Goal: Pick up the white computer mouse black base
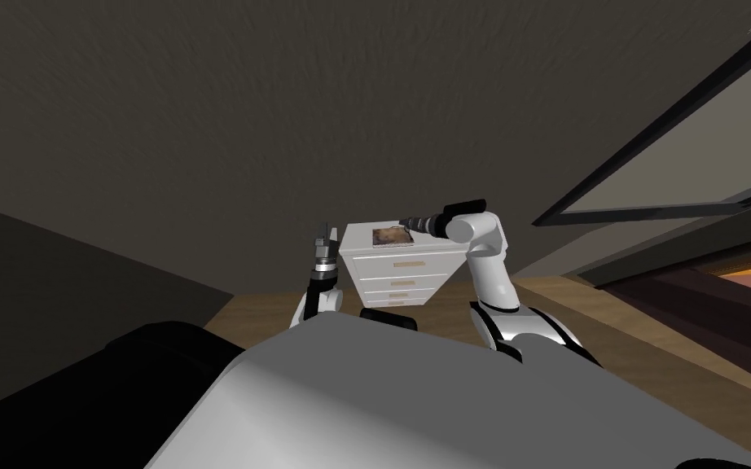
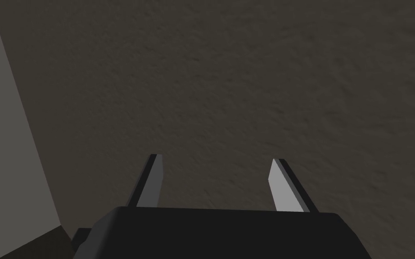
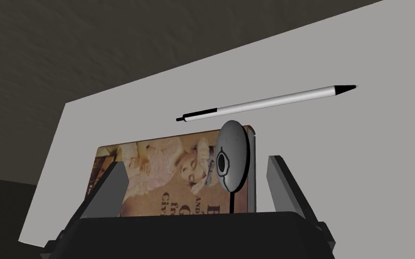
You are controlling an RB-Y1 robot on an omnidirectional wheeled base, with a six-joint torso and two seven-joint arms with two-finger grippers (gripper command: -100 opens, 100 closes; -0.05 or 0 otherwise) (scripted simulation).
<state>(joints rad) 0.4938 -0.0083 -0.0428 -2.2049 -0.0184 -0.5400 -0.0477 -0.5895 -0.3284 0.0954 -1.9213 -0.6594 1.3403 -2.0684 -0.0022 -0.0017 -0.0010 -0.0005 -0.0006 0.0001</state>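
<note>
Right pincer (image 3: 197, 161) is gaping wide, pointing at the mouse (image 3: 232, 155) lying on a book (image 3: 157, 166) on the dresser (image 3: 337, 148), a pen (image 3: 269, 102) just beyond. Left pincer (image 2: 215, 157) is gaping wide too.

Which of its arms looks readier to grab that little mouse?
Right. The right pincer, open, points at the mouse lying on a book atop the white dresser. The left pincer, also open, sits off to the dresser's side.

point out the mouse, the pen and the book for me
mouse (image 3: 234, 153), right wrist view, on its grey shell
pen (image 3: 269, 102), right wrist view, middle of white barrel
book (image 3: 157, 173), right wrist view, on its printed cover
</note>
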